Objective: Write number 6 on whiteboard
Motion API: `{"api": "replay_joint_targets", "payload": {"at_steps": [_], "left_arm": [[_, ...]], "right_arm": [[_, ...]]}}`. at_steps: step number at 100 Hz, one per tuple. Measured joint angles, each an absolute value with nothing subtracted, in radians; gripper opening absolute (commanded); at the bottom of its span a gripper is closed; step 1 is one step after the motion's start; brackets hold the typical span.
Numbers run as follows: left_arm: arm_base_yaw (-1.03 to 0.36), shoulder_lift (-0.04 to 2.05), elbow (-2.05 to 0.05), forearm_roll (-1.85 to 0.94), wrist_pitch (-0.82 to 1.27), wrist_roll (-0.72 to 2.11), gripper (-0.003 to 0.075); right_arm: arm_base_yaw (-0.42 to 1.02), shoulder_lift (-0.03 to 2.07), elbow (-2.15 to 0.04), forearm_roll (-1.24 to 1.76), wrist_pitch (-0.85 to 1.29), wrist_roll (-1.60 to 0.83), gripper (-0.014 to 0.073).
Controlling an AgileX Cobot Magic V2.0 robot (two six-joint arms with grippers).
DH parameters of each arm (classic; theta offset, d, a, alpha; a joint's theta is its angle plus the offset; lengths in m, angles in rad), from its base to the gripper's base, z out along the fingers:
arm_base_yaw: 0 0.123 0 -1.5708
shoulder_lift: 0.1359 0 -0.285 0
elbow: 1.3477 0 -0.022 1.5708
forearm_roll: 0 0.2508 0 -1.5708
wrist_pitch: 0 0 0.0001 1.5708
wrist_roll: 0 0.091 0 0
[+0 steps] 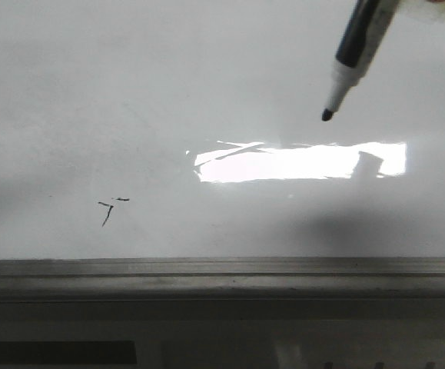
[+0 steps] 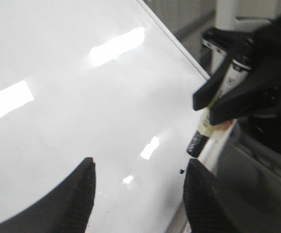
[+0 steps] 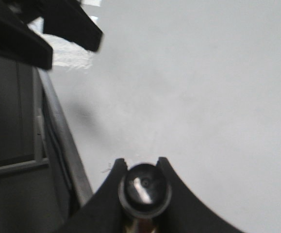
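Note:
The whiteboard (image 1: pixel 130 92) fills the front view, with a bright glare patch and a grey metal edge strip (image 1: pixel 207 269) at its near side. No large figure 6 shows on it. My right gripper (image 3: pixel 141 163) is shut on a black marker (image 3: pixel 145 189), seen end-on. In the front view the marker (image 1: pixel 360 42) slants in from the top right, its black tip (image 1: pixel 327 115) close over the board; I cannot tell if it touches. In the left wrist view my open, empty left gripper (image 2: pixel 138 162) hovers over the board (image 2: pixel 57 121), with the right gripper (image 2: pixel 206 109) and the marker (image 2: pixel 198 143) beside it.
A small, thin, broken scribble of short black strokes (image 1: pixel 111 209) sits at the board's lower left. Beyond the edge strip a grey ledge (image 1: pixel 222 323) runs along the near side. The left gripper's dark fingers (image 3: pixel 57 29) show in the right wrist view.

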State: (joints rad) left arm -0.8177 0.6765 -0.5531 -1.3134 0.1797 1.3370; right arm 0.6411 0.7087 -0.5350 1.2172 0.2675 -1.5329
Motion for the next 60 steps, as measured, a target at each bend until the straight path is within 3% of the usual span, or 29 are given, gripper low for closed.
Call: {"api": "replay_joint_targets", "payload": {"at_steps": [18, 35, 60], "left_arm": [[-0.818, 0.551, -0.458, -1.388, -0.024, 1.332, 0.0155], [-0.818, 0.537, -0.427, -1.406, -0.051, 1.331, -0.0022], [-0.818, 0.537, -0.427, -1.408, -0.051, 1.331, -0.002]], "right_arm": [[0.641, 0.721, -0.53, 1.219, 0.131, -1.61, -0.0044], [0.641, 0.799, -0.591, 1.252, 0.206, -1.621, -0.0044], [0.641, 0.882, -0.672, 1.258, 0.262, -1.632, -0.0044]]}}
